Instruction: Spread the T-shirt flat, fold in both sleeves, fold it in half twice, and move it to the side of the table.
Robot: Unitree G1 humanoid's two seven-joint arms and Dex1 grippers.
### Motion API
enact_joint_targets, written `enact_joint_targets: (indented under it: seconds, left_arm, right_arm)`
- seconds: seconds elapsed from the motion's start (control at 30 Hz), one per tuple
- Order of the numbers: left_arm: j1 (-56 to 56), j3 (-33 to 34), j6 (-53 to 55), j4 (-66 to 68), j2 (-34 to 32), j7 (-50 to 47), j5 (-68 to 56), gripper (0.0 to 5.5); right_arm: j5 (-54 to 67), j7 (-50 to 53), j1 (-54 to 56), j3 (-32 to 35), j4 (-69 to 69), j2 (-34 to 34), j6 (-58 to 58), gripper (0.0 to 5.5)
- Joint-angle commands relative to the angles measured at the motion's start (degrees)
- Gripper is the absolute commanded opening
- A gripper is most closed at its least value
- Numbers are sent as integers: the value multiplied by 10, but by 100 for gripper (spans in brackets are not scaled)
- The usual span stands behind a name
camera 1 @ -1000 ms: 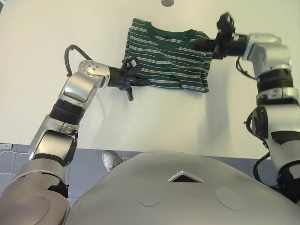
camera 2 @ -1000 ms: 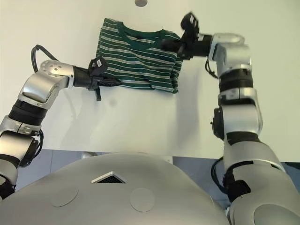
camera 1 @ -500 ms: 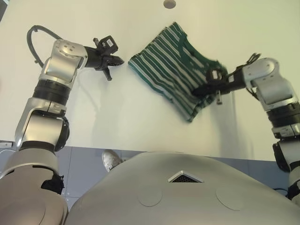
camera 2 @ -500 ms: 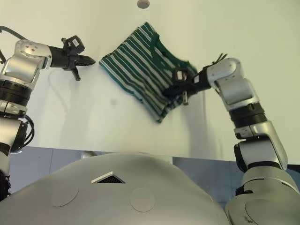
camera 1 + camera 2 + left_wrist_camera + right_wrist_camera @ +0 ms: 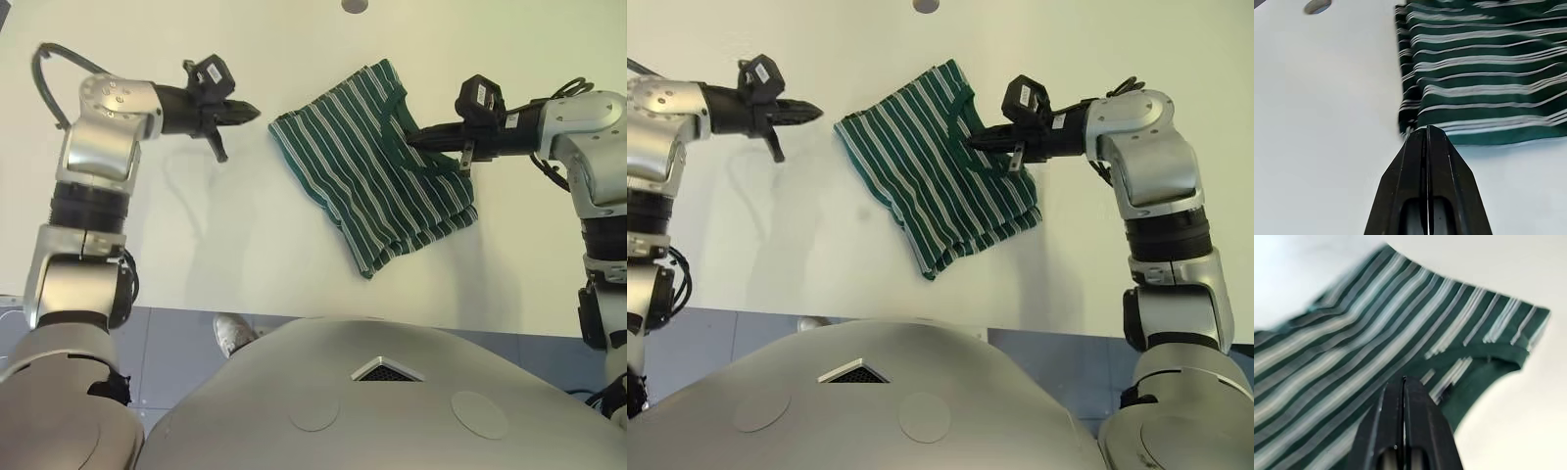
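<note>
The folded green striped T-shirt (image 5: 367,181) lies flat on the white bench (image 5: 245,245), turned diagonally, with its collar toward the right arm. The left gripper (image 5: 255,113) has its fingers pressed together and holds nothing; its tip points at the near corner of the shirt, just beside it. The right gripper (image 5: 411,140), fingers also together, is over the collar.

The T-shirt (image 5: 377,168) is dark green with thin white stripes and a plain green collar. It is folded into a compact, roughly rectangular bundle and lies flat on the white table (image 5: 245,245), turned diagonally.
</note>
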State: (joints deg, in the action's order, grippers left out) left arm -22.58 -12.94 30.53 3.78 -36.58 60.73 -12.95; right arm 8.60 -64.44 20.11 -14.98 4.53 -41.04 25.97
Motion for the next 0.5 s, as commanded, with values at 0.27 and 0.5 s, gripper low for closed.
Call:
enact_joint_targets:
  seconds: [0.27,0.5]
  left_arm:
    - [-47,-109,-58,117,70,-81,130,0]
    - [-191,-49,-184,310,169,-134,125,0]
  right_arm:
    - [-16,22,38,20,24,20,-66,3]
    - [-34,69,14,43,8,27,-144,23]
